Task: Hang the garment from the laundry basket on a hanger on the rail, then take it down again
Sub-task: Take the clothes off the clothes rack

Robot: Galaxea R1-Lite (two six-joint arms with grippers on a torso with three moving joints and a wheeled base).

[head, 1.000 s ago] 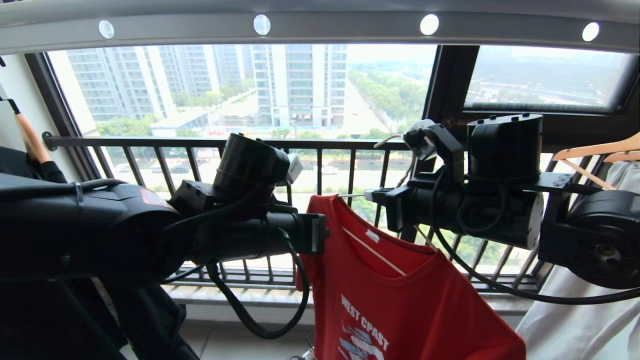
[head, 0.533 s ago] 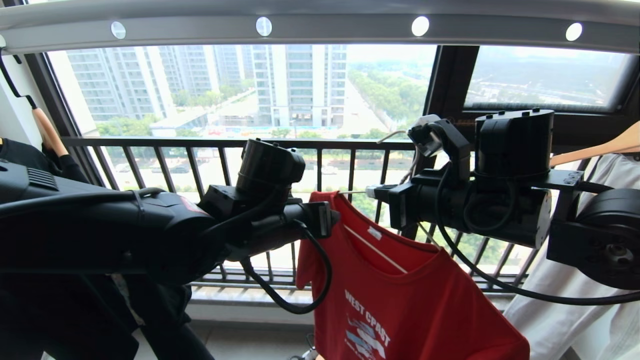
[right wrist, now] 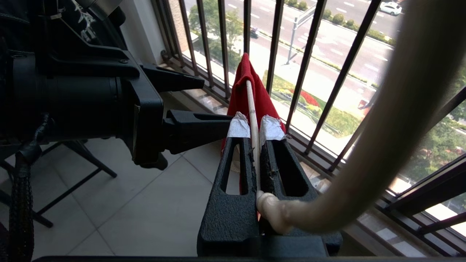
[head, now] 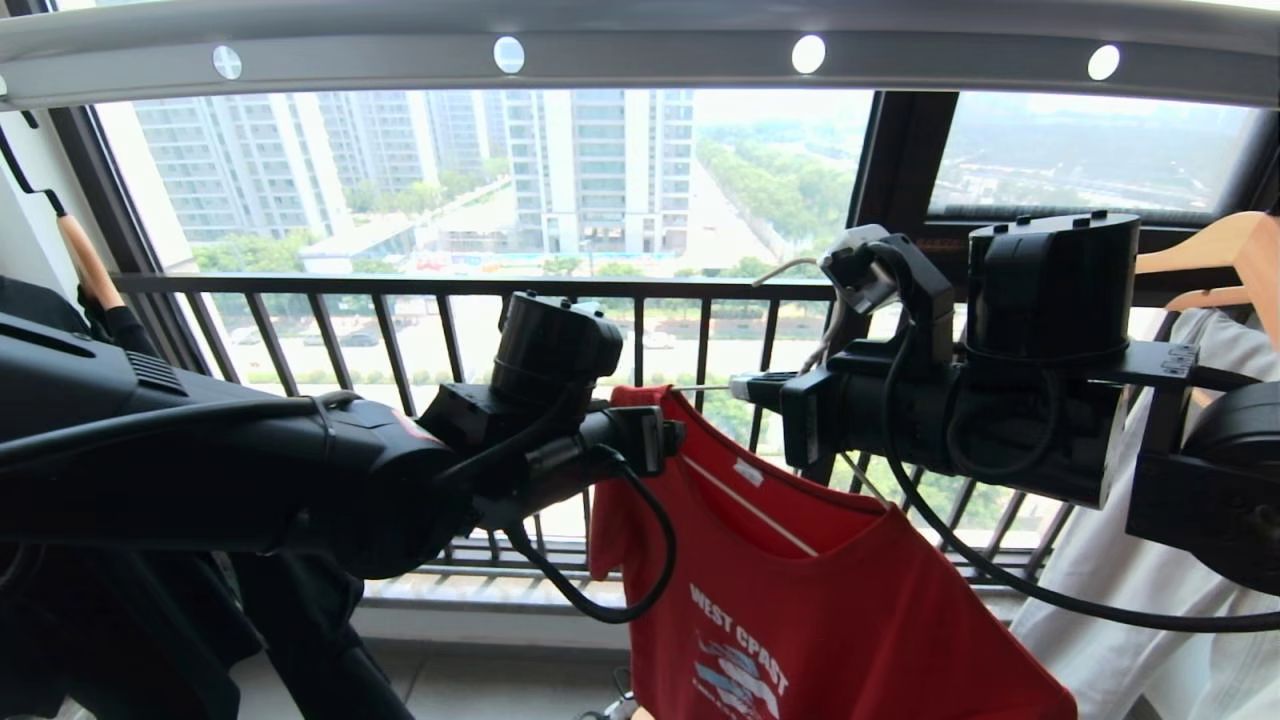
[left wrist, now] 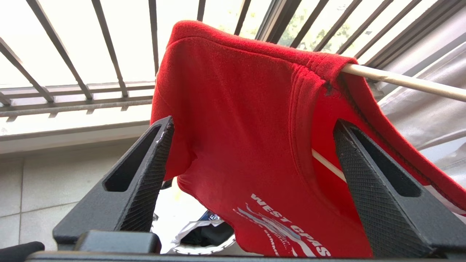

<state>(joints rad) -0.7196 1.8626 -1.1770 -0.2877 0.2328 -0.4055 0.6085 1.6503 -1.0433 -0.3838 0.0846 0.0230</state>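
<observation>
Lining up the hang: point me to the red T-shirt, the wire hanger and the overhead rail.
red T-shirt [head: 800,610]: head view, chest above the print.
wire hanger [right wrist: 252,109]: right wrist view, cream arm running out past the taped fingertips.
overhead rail [head: 650,50]: head view, grey face between two holes.

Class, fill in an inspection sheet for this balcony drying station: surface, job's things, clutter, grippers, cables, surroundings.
Surface: pale tiled floor.
Job's things: red T-shirt draped over white wire hanger, both shoulders on; hanger below grey rail, not hooked; laundry basket not clearly seen.
Clutter: white garment on wooden hanger at right; black garment at left.
Grippers: left gripper open beside the T-shirt's shoulder; right gripper shut on hanger.
Cables: black cables loop under both wrists.
Surroundings: black balcony railing, window, tower blocks beyond.
</observation>
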